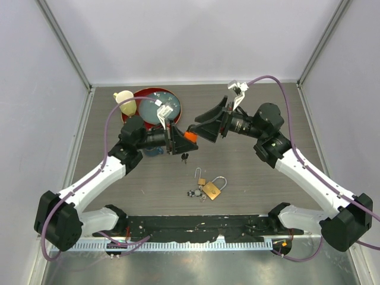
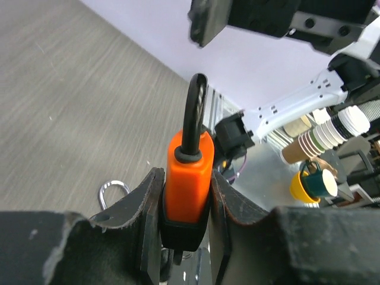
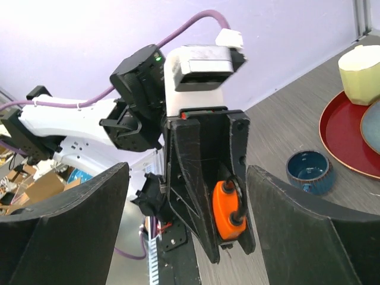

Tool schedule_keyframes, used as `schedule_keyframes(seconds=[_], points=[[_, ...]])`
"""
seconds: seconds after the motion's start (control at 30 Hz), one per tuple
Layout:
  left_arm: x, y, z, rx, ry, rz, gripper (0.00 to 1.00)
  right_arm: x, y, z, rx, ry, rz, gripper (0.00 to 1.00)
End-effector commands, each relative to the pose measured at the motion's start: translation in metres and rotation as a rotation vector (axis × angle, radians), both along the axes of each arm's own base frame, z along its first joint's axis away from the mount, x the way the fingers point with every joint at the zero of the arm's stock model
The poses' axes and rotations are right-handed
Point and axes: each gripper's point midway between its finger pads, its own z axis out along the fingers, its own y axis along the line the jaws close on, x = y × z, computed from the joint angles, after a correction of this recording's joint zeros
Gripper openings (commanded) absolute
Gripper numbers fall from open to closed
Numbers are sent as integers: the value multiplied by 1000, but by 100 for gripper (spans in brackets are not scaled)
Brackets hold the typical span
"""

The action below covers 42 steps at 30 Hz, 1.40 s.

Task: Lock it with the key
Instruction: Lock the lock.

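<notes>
**Left fingers [image 2: 145,208] clamped on orange padlock [image 2: 189,172], right fingers [image 3: 65,225] spread wide**

Grey wood-grain table [image 1: 267,196] beneath everything. Left arm [image 1: 98,178] reaching in from the near left corner, right arm [image 1: 309,172] from the near right corner, both ending above the middle of the table.

Left gripper [image 1: 178,138] squeezed hard on the orange padlock's body, pads pressed to both flat sides. Black shackle [image 2: 193,113] poking out past the tips toward the right gripper [image 1: 193,123]. Right gripper gaping, holding nothing, tips close to the padlock but apart from it.

Toward the far left corner, red plate [image 1: 177,101] carrying a grey-blue dish [image 1: 149,110], with a cream cup [image 1: 125,102] at its left rim. Dark blue bowl [image 3: 307,171] on the table just nearer than the plate, mostly hidden under the left arm from above.

Between the middle and the near edge, brass padlock [image 1: 212,189] lying flat, silver shackle toward the far edge. Smaller brass padlock [image 1: 202,180] touching it or just beside it, cannot tell which. Small bunch of keys [image 1: 193,193] at the brass padlock's left side.

Dark keys [image 1: 184,158] just nearer than the left gripper in the overhead view; hanging from the orange padlock or lying on the table, cannot tell.
</notes>
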Motion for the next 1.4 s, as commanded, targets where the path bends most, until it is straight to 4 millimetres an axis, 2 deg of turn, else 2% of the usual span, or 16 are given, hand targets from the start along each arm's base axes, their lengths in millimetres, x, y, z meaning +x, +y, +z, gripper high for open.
schedule_keyframes(seconds=[0.0,0.13,0.23,0.27,0.57,0.9,0.93,1.07,1.2,1.3,1.37], points=[[1,4,66,-182,-197,60,0,8,-6,25,106,-25,-72,85],[-1,6,77,-243,-224,68,0,12,0,16,118,16,-57,82],[-4,4,78,-239,-214,41,0,7,3,24,154,27,-3,69],[-4,3,76,-236,-209,34,0,6,5,28,178,18,10,62],[-6,1,75,-234,-198,13,0,7,10,34,195,24,48,40],[-2,-2,75,-229,-189,5,0,12,17,21,141,38,55,37],[-2,-2,75,-228,-186,4,0,13,17,20,140,41,54,26],[-2,-2,74,-224,-181,0,0,14,18,20,143,41,46,2],[-3,-2,72,-220,-179,3,0,13,18,22,140,22,46,1],[-2,-1,71,-214,-181,12,8,15,17,20,128,23,28,1],[-1,-1,73,-208,-181,18,20,16,16,19,119,21,17,1]])
